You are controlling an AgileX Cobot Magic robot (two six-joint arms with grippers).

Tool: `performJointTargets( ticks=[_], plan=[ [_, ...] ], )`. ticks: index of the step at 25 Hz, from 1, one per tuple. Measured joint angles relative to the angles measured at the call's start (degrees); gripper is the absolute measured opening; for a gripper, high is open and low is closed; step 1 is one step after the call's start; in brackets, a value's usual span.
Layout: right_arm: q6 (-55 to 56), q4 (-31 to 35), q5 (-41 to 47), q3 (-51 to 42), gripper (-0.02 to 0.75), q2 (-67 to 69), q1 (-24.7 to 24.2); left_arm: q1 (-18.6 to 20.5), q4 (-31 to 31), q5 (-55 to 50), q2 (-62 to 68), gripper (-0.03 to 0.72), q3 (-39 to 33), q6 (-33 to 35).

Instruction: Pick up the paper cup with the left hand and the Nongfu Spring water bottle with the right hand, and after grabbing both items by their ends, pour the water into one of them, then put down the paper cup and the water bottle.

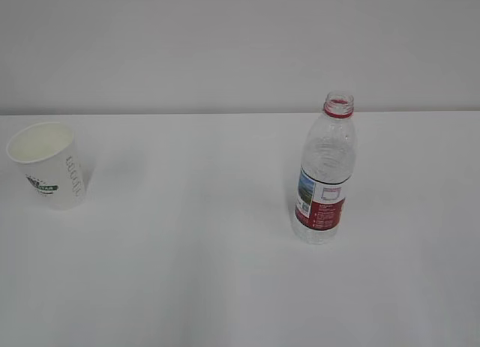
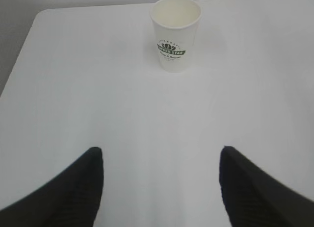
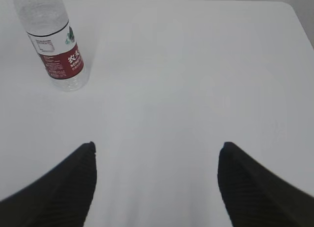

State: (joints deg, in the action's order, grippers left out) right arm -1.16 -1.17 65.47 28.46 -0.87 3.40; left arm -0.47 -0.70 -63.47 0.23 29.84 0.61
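White table point(image 1: 225, 287) carries the paper cup point(image 2: 175, 33) upright, well ahead of the left hand point(image 2: 159, 188), jaws spread, empty; the Nongfu Spring water bottle point(image 3: 54, 40) stands left of the equally open right hand point(image 3: 157, 185); centre each before closing.

Looks like a lab or test bench, not a home: bare white table point(image 1: 225, 287) w/ rounded corners, set against a plain grey-white wall point(image 1: 225, 40), no decor or furnishings. Only props on it are a paper cup point(image 1: 49, 165) & an uncapped water bottle point(image 1: 325, 174), standing well apart, upright.
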Motion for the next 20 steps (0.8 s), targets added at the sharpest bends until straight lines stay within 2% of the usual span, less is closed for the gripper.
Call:
performJointTargets(
  ticks=[20],
  plan=[
    [0.00, 0.10, 0.00, 0.00, 0.582, 0.00, 0.00, 0.00, 0.00, 0.00, 0.00, 0.485, 0.00, 0.00]
  ],
)
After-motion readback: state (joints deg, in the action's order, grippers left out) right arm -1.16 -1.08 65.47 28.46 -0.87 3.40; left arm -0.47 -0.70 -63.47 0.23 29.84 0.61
